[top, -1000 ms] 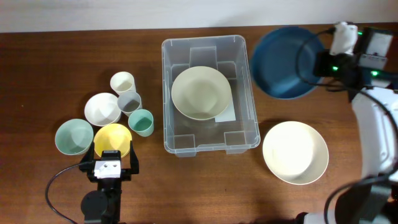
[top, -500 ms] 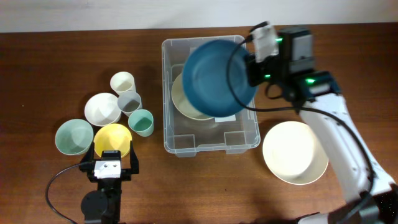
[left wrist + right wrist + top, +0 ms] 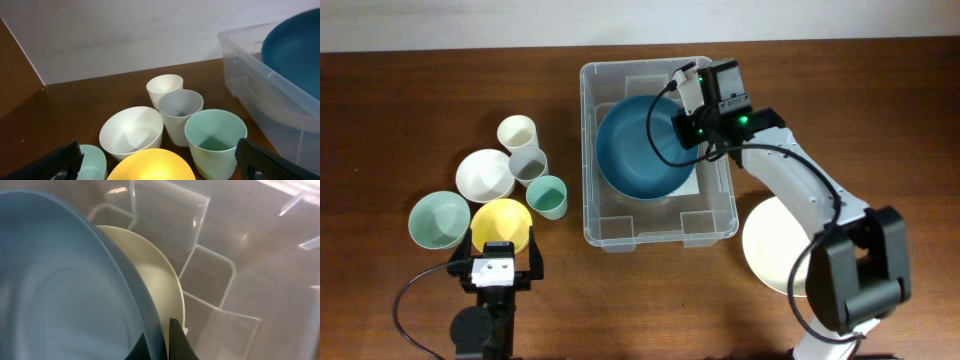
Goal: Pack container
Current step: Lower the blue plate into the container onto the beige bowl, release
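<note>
Right fingers (image 3: 178,341) clamp the dark-blue round bowl (image 3: 638,150) at its two-o'clock rim, inside the clear rectangular plastic container (image 3: 658,232); left fingers (image 3: 56,162) sit apart.

Clear glossy plastic container (image 3: 710,222), wooden table (image 3: 400,110)

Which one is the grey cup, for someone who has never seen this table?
Start at the big clear container in the middle of the table and look to the cluster of cups and bowls on its left. The grey cup stands between the cream cup and the mint cup, the only dull grey one there.
</note>
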You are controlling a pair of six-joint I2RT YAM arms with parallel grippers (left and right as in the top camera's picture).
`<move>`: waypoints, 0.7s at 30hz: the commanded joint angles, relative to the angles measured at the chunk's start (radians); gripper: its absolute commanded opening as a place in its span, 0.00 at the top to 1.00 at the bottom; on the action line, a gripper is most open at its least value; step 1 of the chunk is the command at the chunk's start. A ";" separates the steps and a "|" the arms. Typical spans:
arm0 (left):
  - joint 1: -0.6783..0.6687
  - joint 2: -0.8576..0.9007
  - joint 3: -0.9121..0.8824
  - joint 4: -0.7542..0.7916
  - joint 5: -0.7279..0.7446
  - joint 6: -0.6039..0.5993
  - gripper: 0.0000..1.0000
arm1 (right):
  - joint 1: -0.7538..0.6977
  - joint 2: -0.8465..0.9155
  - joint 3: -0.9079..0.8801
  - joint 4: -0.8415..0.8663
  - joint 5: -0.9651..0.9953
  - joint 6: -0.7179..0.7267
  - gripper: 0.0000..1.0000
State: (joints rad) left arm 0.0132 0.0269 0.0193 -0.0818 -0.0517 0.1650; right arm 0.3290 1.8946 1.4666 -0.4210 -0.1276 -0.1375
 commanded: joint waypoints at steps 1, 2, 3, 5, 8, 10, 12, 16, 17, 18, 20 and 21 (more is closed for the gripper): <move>-0.004 -0.009 -0.009 0.002 0.011 0.012 0.00 | 0.005 0.009 0.023 0.023 0.005 0.008 0.95; -0.004 -0.008 -0.009 0.002 0.011 0.012 0.01 | 0.005 0.009 0.023 0.027 0.005 0.008 0.91; -0.004 -0.009 -0.009 0.002 0.011 0.012 0.00 | 0.005 0.009 0.023 0.032 0.005 0.008 0.73; -0.004 -0.008 -0.009 0.002 0.011 0.012 0.00 | 0.005 0.008 0.026 0.041 0.005 0.008 0.58; -0.004 -0.008 -0.010 0.002 0.011 0.013 0.00 | 0.005 0.003 0.043 0.023 0.005 0.008 0.44; -0.004 -0.008 -0.009 0.002 0.011 0.012 0.00 | 0.005 -0.018 0.065 -0.018 0.005 0.008 0.41; -0.004 -0.008 -0.009 0.002 0.011 0.012 0.00 | 0.000 -0.080 0.108 -0.103 0.024 0.025 0.39; -0.004 -0.009 -0.009 0.002 0.011 0.012 0.00 | -0.034 -0.195 0.179 -0.287 0.133 0.092 0.39; -0.004 -0.009 -0.009 0.002 0.011 0.012 0.00 | -0.050 -0.231 0.196 -0.340 0.161 0.103 0.38; -0.004 -0.008 -0.010 0.002 0.011 0.012 0.00 | -0.064 -0.262 0.208 -0.383 0.183 0.115 0.38; -0.004 -0.008 -0.009 0.002 0.011 0.012 0.00 | -0.105 -0.340 0.224 -0.467 0.220 0.129 0.37; -0.004 -0.008 -0.009 0.002 0.011 0.012 0.00 | -0.126 -0.375 0.224 -0.494 0.227 0.129 0.36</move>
State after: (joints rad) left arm 0.0132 0.0269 0.0193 -0.0814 -0.0517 0.1650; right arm 0.2741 1.6794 1.6379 -0.8467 -0.0074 -0.0551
